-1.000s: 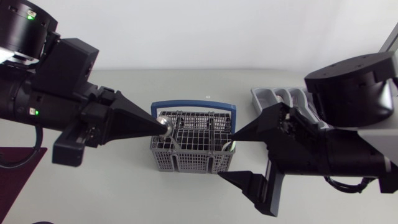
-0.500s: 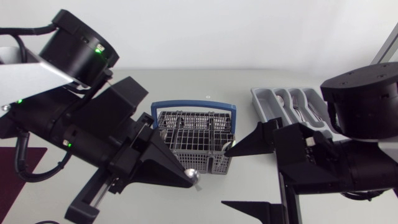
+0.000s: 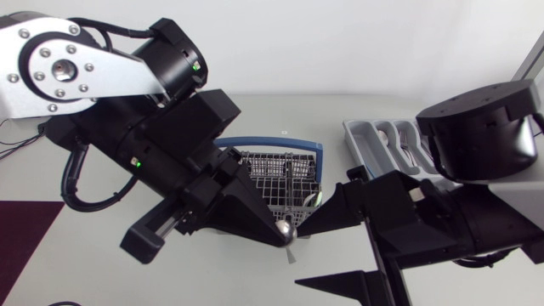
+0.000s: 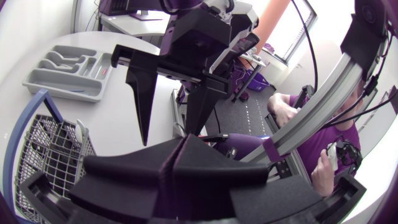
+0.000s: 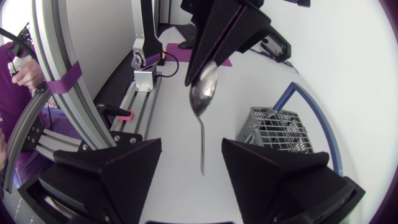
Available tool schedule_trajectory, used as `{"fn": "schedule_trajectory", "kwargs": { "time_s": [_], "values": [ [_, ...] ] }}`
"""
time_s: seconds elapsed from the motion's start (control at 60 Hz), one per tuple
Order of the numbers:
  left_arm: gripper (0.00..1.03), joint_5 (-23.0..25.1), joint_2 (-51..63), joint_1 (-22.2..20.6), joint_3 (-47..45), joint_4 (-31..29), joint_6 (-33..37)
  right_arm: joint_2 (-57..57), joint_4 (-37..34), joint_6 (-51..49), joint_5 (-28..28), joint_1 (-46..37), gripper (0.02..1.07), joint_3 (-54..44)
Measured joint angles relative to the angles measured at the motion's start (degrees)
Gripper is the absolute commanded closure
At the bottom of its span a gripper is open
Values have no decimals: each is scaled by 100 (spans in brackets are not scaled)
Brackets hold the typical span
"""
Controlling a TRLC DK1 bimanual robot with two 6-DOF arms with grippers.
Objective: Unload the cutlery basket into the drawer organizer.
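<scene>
Steel spoon clamped by the upper part of its bowl at the tip of the left jaws, closed on it from two sides. Hangs upright, handle straight down, above the bare desk. From above, held just outside the grey wire cutlery basket, off the corner nearest the right arm, on the side away from the blue handle. Left arm stretched across the basket's left half, hiding that part.

Right jaws spread wide, holding nothing, pointed at the spoon from the opposite side. In the right wrist view, spoon handle ahead of them and in line with their gap, touching neither finger. Right arm over the desk's right side, covering part of the grey drawer organizer. Organizer flat on the desk, well apart from the basket, some cutlery lying in its compartments. At least one utensil upright in the basket in the left wrist view; kind not clear.
</scene>
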Motion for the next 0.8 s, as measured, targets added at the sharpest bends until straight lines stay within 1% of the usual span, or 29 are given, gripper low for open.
{"fn": "schedule_trajectory", "kwargs": {
  "time_s": [0.05,0.133,0.233,0.433,0.633,0.683,0.8],
  "values": [
    [87,13,57,0,70,-26,68,26,0,-26,-22,-11,48,44],
    [87,33,142,0,173,-66,92,96,-7,-81,-142,-11,58,109],
    [87,125,205,0,240,-127,96,155,-42,-170,-168,-35,69,149],
    [87,190,219,20,254,-210,118,223,-46,-232,-264,-76,94,164],
    [87,262,225,46,254,-249,223,262,-92,-319,-293,-157,98,271],
    [87,286,243,46,254,-254,223,278,-157,-337,-293,-162,102,304],
    [87,310,254,55,254,-254,223,282,-260,-337,-313,-225,102,345]
  ]
}}
